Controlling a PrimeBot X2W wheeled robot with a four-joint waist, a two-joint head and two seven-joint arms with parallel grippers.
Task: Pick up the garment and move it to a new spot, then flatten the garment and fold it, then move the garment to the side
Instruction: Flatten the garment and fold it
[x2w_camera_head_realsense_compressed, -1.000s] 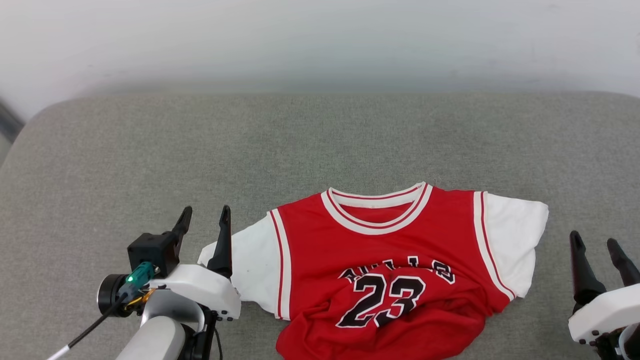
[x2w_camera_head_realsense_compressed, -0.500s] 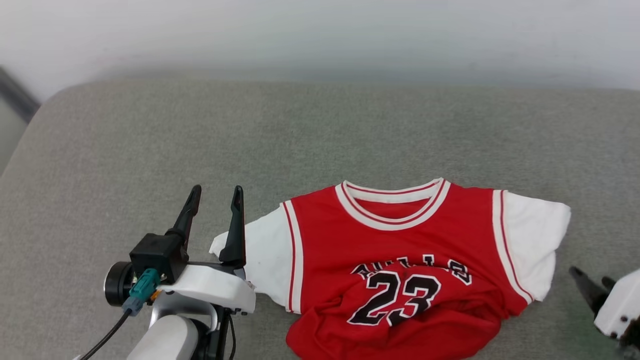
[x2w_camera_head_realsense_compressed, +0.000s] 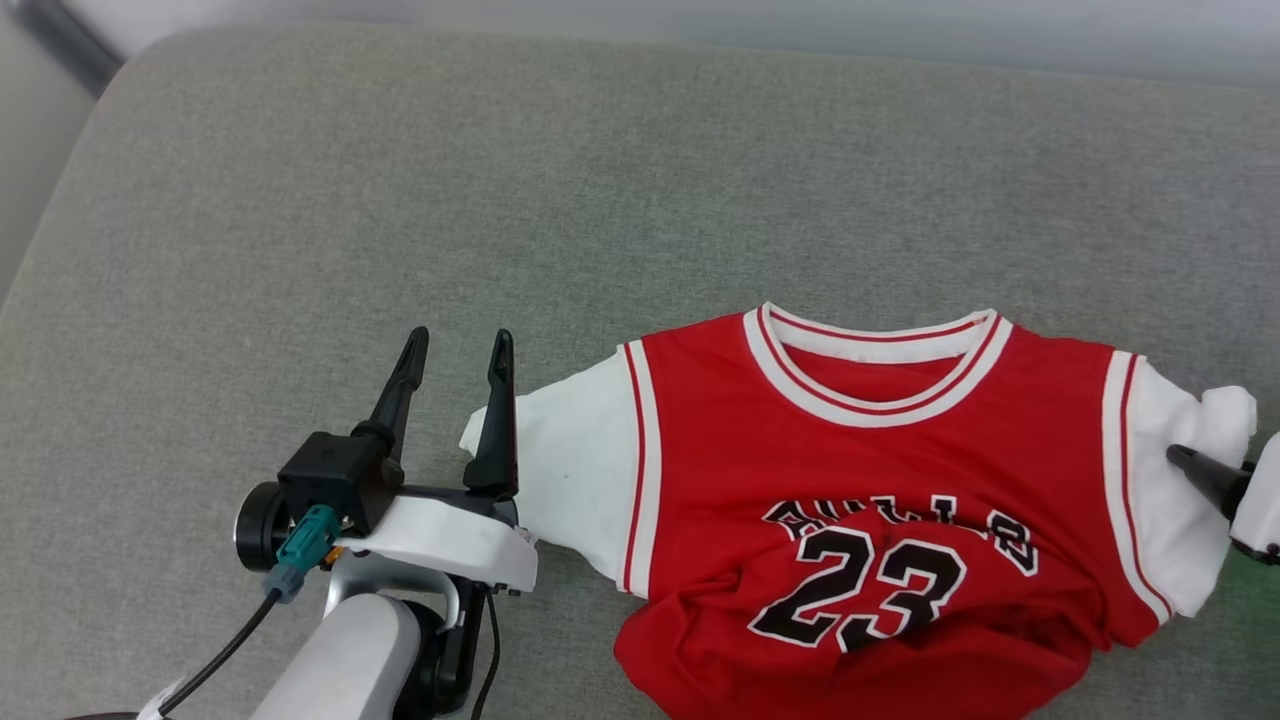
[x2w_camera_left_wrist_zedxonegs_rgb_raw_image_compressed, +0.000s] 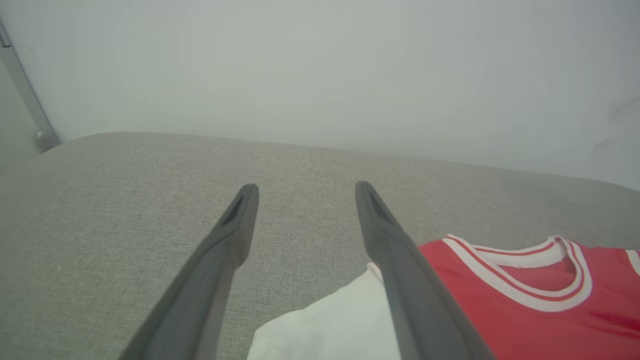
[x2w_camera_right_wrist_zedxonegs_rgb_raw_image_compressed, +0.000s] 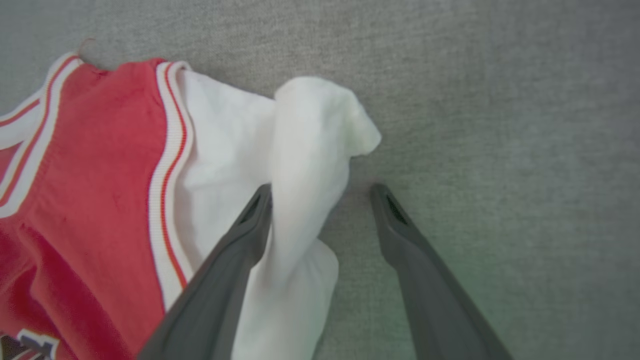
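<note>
So the red jersey-style T-shirt with white short sleeves and a black "23" (x2w_camera_head_realsense_compressed: 870, 480) is lying face up on the grey woven fabric cushion (x2w_camera_head_realsense_compressed: 500, 180). It sits right of centre with the collar on the far side. The chest and shoulders look pretty flat, but the bottom hem is rumpled into folds at the near edge.

The left gripper (x2w_camera_head_realsense_compressed: 460, 337) is spread wide open with nothing in it. It's parked just beside the left sleeve (x2w_camera_head_realsense_compressed: 570, 450), its inner finger overlapping the sleeve's edge from the head camera's angle. I can't tell if it's actually touching the cloth.

The right gripper (x2w_camera_right_wrist_zedxonegs_rgb_raw_image_compressed: 322, 190) is also open. It has a bunched-up lump of the right sleeve (x2w_camera_right_wrist_zedxonegs_rgb_raw_image_compressed: 300, 130) sitting between its fingers, against the inner one. It hasn't clamped yet as far as I can see.

Progress-wise, my read is we're early: either setting up the pick-up or starting to flatten, I can't tell which. No fold lines anywhere, so folding and the final shove to the side are both left.

Compared to half a second ago, the head camera has tipped down, so the whole picture shifted and most of the pale wall (x2w_camera_left_wrist_zedxonegs_rgb_raw_image_compressed: 320, 65) dropped out of view. The real change is that the right gripper has come in from the near right onto the sleeve. That sleeve lay spread flat then and now has its tip scrunched up. The left side looks the same.
</note>
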